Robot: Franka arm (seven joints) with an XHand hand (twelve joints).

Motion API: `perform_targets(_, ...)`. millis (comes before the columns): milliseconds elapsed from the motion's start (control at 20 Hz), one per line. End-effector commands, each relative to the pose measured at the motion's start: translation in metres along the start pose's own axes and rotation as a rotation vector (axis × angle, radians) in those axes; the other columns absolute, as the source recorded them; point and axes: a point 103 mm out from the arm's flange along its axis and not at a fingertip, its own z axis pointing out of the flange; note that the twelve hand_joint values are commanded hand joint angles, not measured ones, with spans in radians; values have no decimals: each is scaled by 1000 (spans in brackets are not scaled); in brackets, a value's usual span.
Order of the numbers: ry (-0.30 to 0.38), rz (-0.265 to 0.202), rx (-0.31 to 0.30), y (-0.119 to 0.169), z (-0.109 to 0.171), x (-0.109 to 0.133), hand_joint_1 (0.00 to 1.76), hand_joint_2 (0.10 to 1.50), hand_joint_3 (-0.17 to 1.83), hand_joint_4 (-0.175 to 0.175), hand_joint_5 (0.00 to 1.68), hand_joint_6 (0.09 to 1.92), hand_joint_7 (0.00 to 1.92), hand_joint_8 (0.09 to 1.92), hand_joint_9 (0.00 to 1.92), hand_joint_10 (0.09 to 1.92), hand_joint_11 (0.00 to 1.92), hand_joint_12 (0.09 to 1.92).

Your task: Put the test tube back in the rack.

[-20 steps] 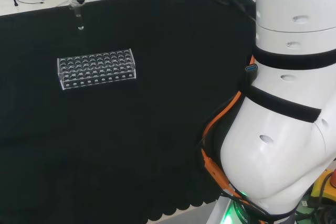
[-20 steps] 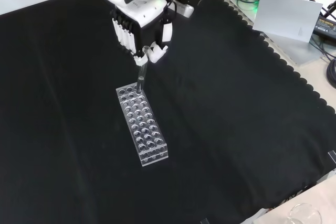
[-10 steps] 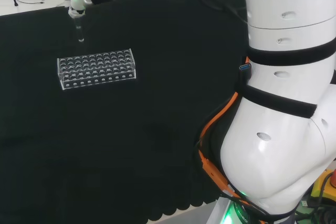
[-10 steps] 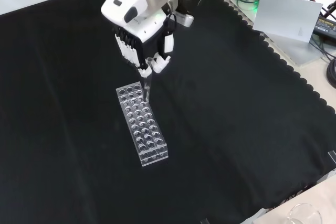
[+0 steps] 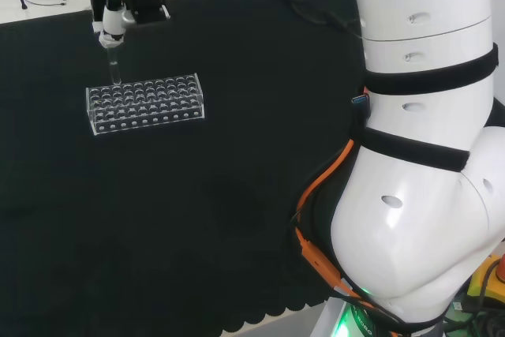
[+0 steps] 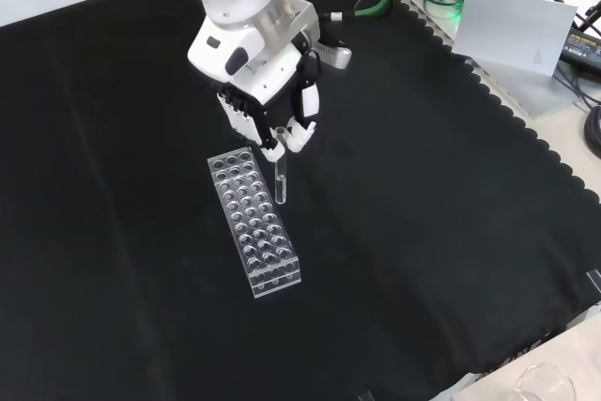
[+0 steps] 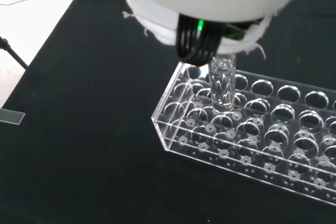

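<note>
A clear test tube (image 6: 280, 178) hangs upright from the hand (image 6: 268, 110), whose fingers pinch its top end. The clear plastic rack (image 6: 254, 222) with several rows of holes lies on the black cloth. In the front view the tube's lower end is beside the rack's right long side, near its far end. In the head view the tube (image 5: 114, 69) hangs from the hand (image 5: 118, 15), its tip at the far left corner of the rack (image 5: 145, 103). The wrist view has the tube (image 7: 222, 85) hovering over the holes near one end of the rack (image 7: 252, 140).
The arm's big white links (image 5: 426, 155) stand at the right of the head view. A grey panel (image 6: 512, 30), cables and a yellow box lie past the cloth's scalloped edge at the front view's upper right. A clear glass vessel (image 6: 547, 388) sits at the lower right corner.
The hand has carried the tube down and toward the rack: lower and rightward in the front view, downward to the rack's far edge in the head view. The rack has stayed put.
</note>
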Motion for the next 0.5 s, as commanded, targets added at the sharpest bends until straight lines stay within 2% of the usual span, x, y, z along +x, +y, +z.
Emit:
perform_targets(50,7,-10,13,13,13,6,1443,596,688,-175,1420,87,1427,654,1290,731,1437,1092)
perform_targets(500,-8,-10,19,36,23,8,1443,597,687,-175,1421,87,1427,655,1289,731,1437,1093)
